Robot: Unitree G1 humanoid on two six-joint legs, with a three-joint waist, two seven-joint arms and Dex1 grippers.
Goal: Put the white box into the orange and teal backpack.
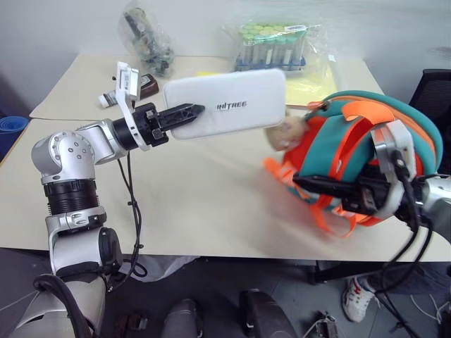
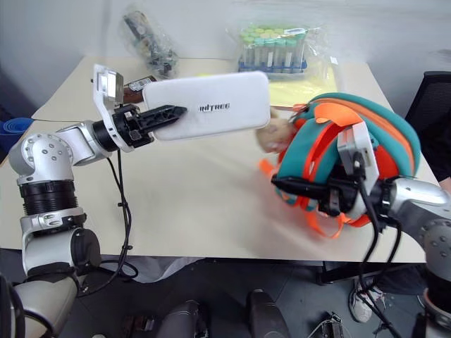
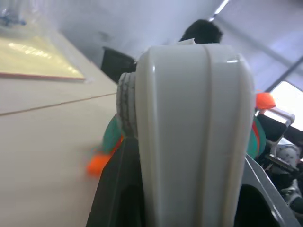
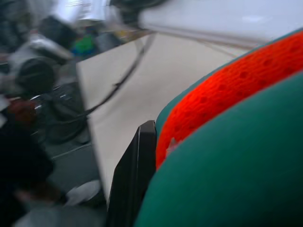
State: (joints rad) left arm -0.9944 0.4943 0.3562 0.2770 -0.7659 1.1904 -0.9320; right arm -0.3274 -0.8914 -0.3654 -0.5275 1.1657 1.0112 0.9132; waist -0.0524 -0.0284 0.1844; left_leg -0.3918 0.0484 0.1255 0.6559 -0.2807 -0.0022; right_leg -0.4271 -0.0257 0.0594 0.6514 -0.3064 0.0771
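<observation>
The left tool [image 1: 189, 110] has the white box [image 1: 232, 103] clamped by one short end, holding it out on its long edge in the air above the bench [image 1: 190, 190], lettering facing the robot. Just beside the box's far end sits the orange and teal backpack [image 1: 366, 151], its tan plush charm [image 1: 287, 132] hanging between box and bag. The right tool [image 2: 299, 186] reaches in against the backpack's strap side, fingers pinched on the backpack fabric, as the right wrist view shows with teal and orange mesh pressed against a black finger [image 4: 135, 179]. Behind the box, a rack of green-capped tubes [image 1: 273, 44] stands in a clear bag.
</observation>
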